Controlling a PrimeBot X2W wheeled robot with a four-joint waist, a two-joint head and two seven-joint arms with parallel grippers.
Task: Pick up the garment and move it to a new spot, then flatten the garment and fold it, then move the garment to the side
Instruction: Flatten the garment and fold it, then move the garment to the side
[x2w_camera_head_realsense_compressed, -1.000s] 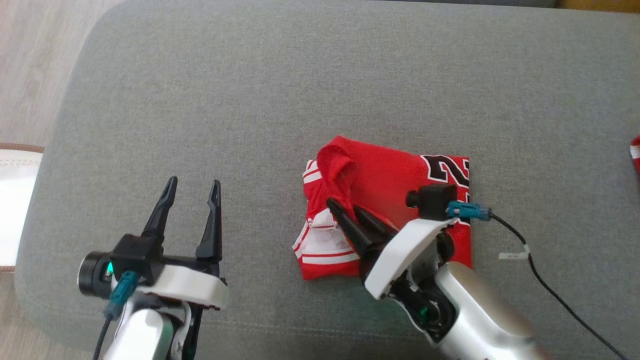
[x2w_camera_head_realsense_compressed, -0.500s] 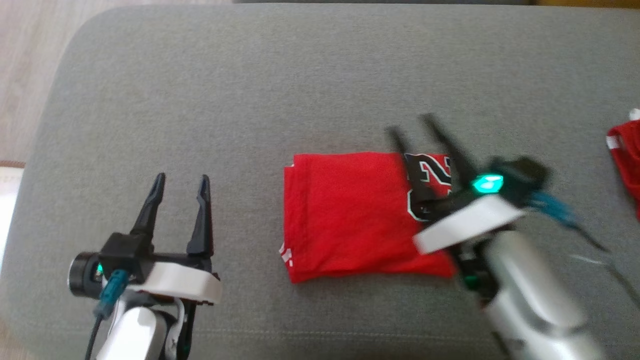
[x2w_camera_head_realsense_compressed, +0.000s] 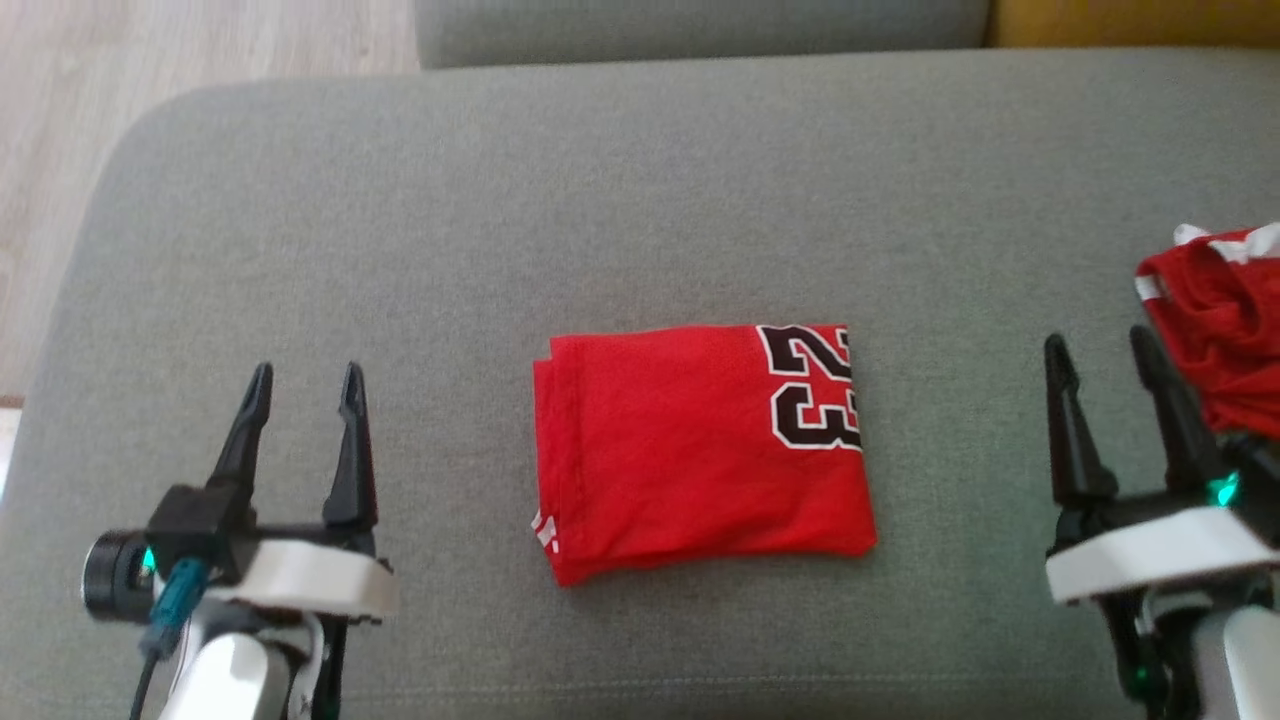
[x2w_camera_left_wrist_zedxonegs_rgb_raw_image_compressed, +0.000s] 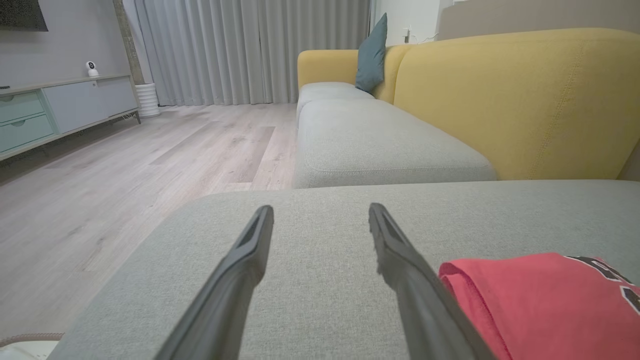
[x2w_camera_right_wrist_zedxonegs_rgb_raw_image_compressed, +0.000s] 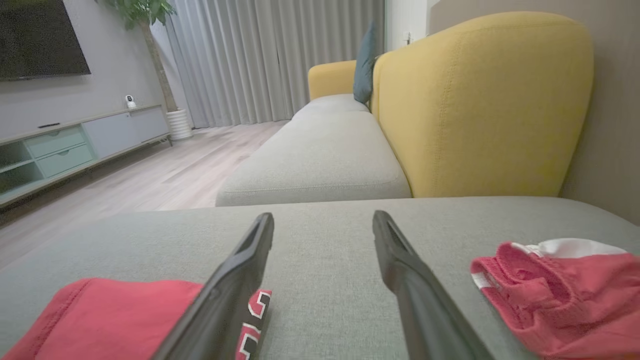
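The garment (x2w_camera_head_realsense_compressed: 700, 450), a red jersey with a black and white number 23, lies folded into a neat rectangle in the middle of the grey cushion (x2w_camera_head_realsense_compressed: 620, 200). My left gripper (x2w_camera_head_realsense_compressed: 305, 375) stands open at the lower left, well clear of it. At the lower right my right gripper (x2w_camera_head_realsense_compressed: 1098, 345) is open too, empty, off the jersey's right edge. The left wrist view has the garment (x2w_camera_left_wrist_zedxonegs_rgb_raw_image_compressed: 530, 295) to the right of my open left gripper (x2w_camera_left_wrist_zedxonegs_rgb_raw_image_compressed: 320, 212). In the right wrist view the garment (x2w_camera_right_wrist_zedxonegs_rgb_raw_image_compressed: 120, 315) lies left of the right gripper (x2w_camera_right_wrist_zedxonegs_rgb_raw_image_compressed: 322, 217).
A second red garment (x2w_camera_head_realsense_compressed: 1215, 320) lies crumpled at the cushion's right edge, close beside my right fingers, and appears as the crumpled red cloth (x2w_camera_right_wrist_zedxonegs_rgb_raw_image_compressed: 560, 290) in the right wrist view. A yellow sofa back (x2w_camera_right_wrist_zedxonegs_rgb_raw_image_compressed: 475, 105) rises behind. Wooden floor (x2w_camera_head_realsense_compressed: 100, 90) lies past the cushion's left edge.
My right gripper let go of the jersey, opened, and drew back to the lower right. The jersey now lies flat and folded. The head camera shifted, bringing the second garment further into view.
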